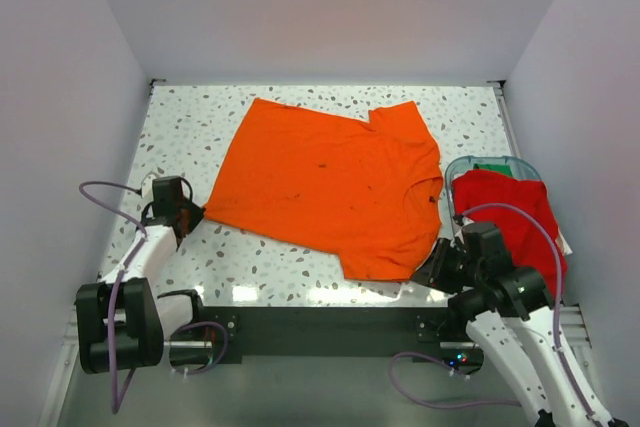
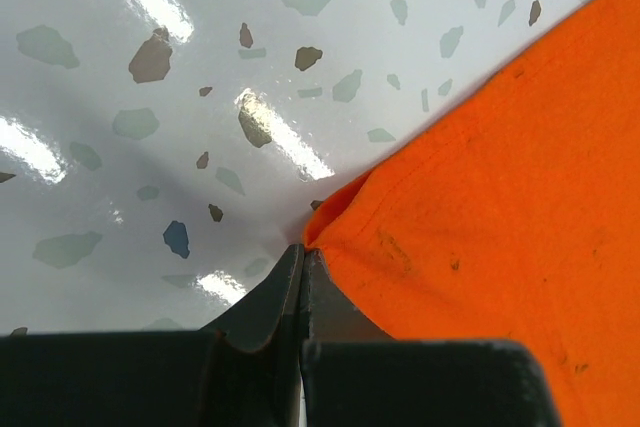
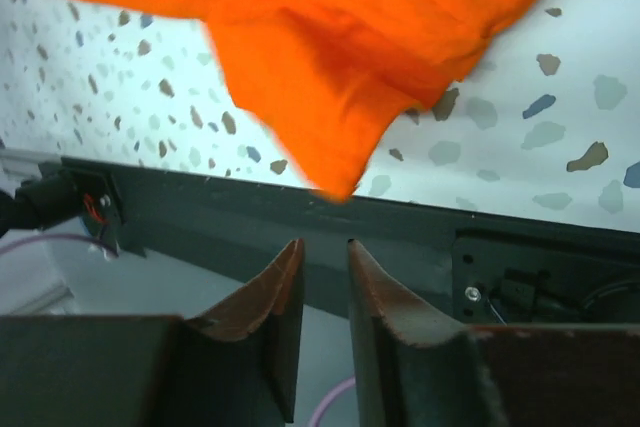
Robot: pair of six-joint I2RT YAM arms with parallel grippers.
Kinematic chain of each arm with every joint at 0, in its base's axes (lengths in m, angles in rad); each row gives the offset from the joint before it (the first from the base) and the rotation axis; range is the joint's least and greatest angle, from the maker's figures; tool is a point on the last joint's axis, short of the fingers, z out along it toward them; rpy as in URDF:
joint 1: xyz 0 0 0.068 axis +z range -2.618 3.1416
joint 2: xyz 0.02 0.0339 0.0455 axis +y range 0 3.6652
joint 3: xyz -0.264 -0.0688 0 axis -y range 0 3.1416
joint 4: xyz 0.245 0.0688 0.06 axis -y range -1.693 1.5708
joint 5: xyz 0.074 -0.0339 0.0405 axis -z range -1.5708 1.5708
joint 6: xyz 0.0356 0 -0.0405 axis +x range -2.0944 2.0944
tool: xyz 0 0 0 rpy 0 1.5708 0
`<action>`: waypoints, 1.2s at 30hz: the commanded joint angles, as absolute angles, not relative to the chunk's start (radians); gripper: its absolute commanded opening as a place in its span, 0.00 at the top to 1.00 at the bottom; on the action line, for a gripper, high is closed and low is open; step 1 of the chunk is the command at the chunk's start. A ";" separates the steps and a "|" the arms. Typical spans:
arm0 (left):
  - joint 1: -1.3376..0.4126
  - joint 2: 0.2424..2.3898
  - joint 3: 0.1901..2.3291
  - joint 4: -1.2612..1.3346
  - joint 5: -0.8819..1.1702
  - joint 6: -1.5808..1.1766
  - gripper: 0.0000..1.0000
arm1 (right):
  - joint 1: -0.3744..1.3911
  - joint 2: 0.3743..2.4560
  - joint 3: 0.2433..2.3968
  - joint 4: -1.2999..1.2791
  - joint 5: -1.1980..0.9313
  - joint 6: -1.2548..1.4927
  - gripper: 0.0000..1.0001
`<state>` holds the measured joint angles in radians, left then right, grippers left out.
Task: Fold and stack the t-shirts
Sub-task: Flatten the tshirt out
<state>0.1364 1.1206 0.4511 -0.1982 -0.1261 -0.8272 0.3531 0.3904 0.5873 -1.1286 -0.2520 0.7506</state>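
1. While the orange t-shirt lay spread nearly flat across the middle of the tabletop, the red t-shirt sat crumpled at the right, draped over the clear bin.
2. The left fingers were pressed fully together at the shirt's near-left hem corner and appeared to pinch that corner against the tabletop.
3. The right fingers stood slightly apart with nothing between them. The near-right corner of the orange cloth hung just beyond their tips, blurred in the wrist view.
4. Handling, as a judgement: the cloth looked thin, light and limp, so it would sag and drag rather than keep any shape. Lifting it by one point would likely bunch it.
5. Best holds seemed to be the hem corners or the sleeve edges, taken in pairs so that a fold line stays straight.
6. Its near hem ran close to the dark rail at the front edge, so a loose corner could slip off there.
7. Bare tabletop showed to the left and behind the shirt, before the walls. On the right, the collar side lay just beside the bin and the red shirt, leaving little room.
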 commanded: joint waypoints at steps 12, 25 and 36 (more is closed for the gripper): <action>0.140 1.147 0.477 -0.175 -0.144 -0.830 1.00 | 0.353 0.840 0.795 -0.766 0.030 0.715 0.52; 0.141 1.127 0.399 -0.094 -0.129 -0.853 1.00 | 0.348 1.891 1.437 -0.568 0.400 0.655 0.52; 0.140 1.114 0.342 -0.034 -0.089 -0.885 1.00 | 0.327 2.407 2.001 -0.732 0.356 0.514 0.51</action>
<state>0.1364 1.1332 0.3592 -0.0917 -0.1097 -0.8574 0.3374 2.3131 1.8938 -0.6491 0.3492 0.5819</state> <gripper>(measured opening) 0.013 0.488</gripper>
